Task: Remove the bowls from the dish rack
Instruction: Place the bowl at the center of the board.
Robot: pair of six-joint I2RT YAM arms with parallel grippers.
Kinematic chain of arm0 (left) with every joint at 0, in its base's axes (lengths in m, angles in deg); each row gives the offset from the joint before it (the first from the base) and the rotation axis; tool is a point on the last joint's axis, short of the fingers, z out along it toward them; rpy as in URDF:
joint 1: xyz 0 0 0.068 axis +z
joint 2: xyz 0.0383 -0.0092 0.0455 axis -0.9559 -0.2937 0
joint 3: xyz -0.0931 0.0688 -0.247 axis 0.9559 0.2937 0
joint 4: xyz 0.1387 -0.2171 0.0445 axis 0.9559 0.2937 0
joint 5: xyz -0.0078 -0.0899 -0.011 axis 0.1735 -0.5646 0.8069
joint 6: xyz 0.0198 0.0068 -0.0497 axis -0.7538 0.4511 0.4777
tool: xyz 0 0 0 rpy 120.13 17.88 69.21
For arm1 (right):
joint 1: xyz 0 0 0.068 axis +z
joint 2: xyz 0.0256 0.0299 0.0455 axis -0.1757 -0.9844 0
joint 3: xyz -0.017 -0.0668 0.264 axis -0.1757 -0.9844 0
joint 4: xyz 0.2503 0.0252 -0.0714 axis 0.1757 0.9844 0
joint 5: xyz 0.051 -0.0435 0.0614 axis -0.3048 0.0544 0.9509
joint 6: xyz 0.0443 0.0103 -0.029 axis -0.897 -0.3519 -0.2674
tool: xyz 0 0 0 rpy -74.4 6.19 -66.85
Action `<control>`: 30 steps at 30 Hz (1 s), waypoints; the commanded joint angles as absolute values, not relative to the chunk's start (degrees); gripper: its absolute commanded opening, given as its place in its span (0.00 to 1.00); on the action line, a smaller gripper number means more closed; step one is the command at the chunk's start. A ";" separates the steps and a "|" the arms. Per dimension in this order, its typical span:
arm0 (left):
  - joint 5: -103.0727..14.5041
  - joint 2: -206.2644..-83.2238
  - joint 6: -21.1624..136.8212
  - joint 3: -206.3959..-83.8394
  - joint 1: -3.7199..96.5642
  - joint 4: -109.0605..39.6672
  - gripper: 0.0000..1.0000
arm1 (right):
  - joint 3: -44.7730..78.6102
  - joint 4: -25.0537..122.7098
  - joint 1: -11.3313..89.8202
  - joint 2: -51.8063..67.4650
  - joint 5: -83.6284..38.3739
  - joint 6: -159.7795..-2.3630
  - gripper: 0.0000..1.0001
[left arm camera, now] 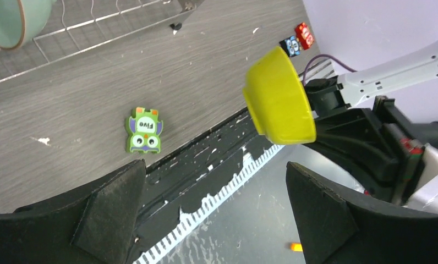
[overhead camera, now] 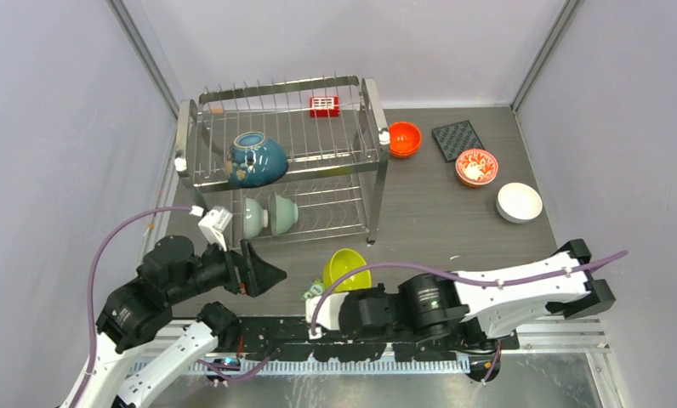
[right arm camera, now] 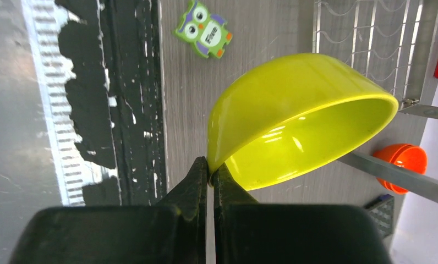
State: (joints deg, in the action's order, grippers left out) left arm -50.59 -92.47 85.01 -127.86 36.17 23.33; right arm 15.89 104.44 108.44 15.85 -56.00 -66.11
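Note:
The steel wire dish rack (overhead camera: 371, 110) stands at the back left. A dark teal-blue bowl (overhead camera: 257, 160) lies on its upper tier, and two pale green bowls (overhead camera: 254, 218) stand on edge on the lower tier. My right gripper (right arm camera: 210, 168) is shut on the rim of a yellow-green bowl (right arm camera: 294, 110), held tilted above the table in front of the rack (overhead camera: 346, 269). My left gripper (left arm camera: 214, 168) is open and holds nothing; it is near the rack's front left, pointing toward the yellow-green bowl (left arm camera: 280, 99). An orange bowl (overhead camera: 404, 138), a flowered bowl (overhead camera: 476, 167) and a white bowl (overhead camera: 519, 202) sit on the table to the right.
A dark square mat (overhead camera: 457, 139) lies at the back right beside the orange bowl. A green owl tile (left arm camera: 144, 130) lies on the table near the front edge, under the held bowl. A red-white block (overhead camera: 324, 105) is behind the rack.

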 commanded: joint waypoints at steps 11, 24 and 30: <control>-51.16 -99.14 85.51 -125.23 35.94 23.79 1.00 | 8.29 100.37 110.04 11.03 -57.06 -62.91 0.01; -12.88 -109.19 96.88 -120.08 -1.35 13.02 1.00 | 4.16 99.40 110.32 12.90 -56.44 -61.88 0.01; -6.84 -113.57 98.65 -121.25 -6.87 8.14 1.00 | 3.59 101.17 110.55 14.98 -54.87 -62.65 0.01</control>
